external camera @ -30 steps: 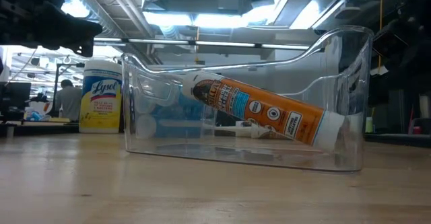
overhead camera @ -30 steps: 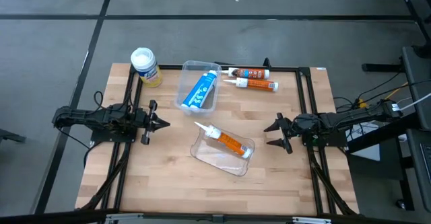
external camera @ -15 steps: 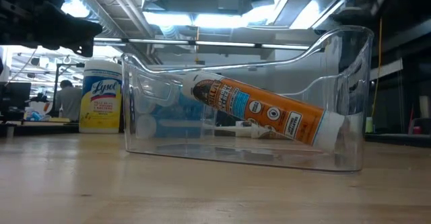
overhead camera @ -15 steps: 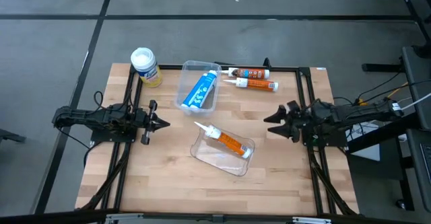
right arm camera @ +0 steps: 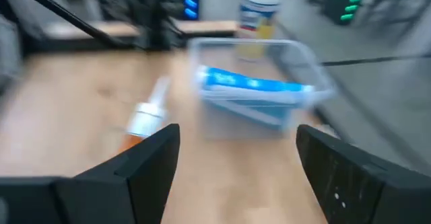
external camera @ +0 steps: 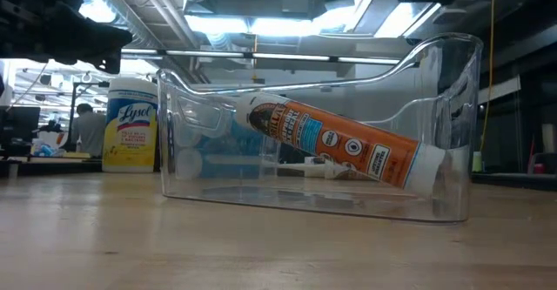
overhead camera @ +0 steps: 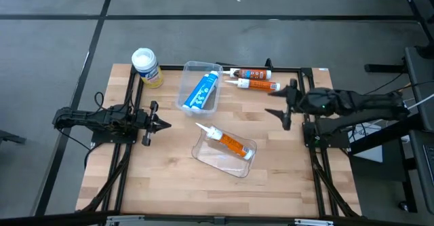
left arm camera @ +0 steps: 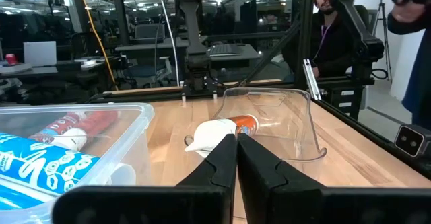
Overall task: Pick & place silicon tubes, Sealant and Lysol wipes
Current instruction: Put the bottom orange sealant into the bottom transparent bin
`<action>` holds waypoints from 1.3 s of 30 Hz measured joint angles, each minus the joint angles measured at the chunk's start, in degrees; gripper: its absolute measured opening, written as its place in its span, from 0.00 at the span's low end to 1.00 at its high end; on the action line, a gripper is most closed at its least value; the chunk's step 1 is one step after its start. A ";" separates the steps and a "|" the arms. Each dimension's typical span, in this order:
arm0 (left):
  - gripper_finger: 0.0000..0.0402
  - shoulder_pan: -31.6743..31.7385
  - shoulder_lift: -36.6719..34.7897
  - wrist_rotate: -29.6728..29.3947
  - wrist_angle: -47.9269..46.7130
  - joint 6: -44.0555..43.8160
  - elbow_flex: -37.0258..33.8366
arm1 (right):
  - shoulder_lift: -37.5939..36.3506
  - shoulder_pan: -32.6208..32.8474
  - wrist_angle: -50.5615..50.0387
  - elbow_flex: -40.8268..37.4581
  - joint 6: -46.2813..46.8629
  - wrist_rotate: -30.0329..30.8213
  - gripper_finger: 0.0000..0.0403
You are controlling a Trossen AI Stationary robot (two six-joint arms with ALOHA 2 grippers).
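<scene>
The Lysol wipes point(overhead camera: 146, 66), a yellow canister with a white lid, stand upright at the far left corner. A blue tube point(overhead camera: 202, 90) lies in a clear bin point(overhead camera: 192, 68). Two orange tubes point(overhead camera: 254, 79) lie side by side on the table at the far edge. Another orange tube point(overhead camera: 230, 143) lies slanted in a clear tray point(overhead camera: 218, 161) at the middle. My left gripper point(overhead camera: 165, 124) is shut and level at the left, touching nothing. My right gripper point(overhead camera: 279, 105) hangs open above the table's right side, near the two orange tubes, with nothing between its fingers point(right arm camera: 128, 173).
Black frame rails point(overhead camera: 308, 104) run along the table's left, right and far sides. Bare wood lies toward the near edge. A person point(left arm camera: 330, 22) sits beyond the table's right side in the left wrist view.
My right gripper has risen from low over the table and gone toward the far edge, nearer the two orange tubes, tipping its fingers upward. It has stayed open. Nothing on the table has moved.
</scene>
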 joint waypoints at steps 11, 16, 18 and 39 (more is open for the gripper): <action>0.02 0.01 0.00 0.00 0.02 0.01 0.00 | 12.92 -2.47 -3.76 11.81 -20.76 2.41 0.74; 0.02 0.01 0.00 0.00 0.01 0.01 0.00 | 16.64 -3.93 -2.28 12.67 -25.84 2.67 0.74; 0.01 0.00 0.00 0.00 0.00 0.00 0.00 | 18.05 -4.33 -1.16 12.68 -26.57 6.01 0.74; 0.02 0.00 0.00 -0.01 0.01 0.00 0.00 | 29.49 -23.72 -2.76 12.68 -26.75 8.01 0.74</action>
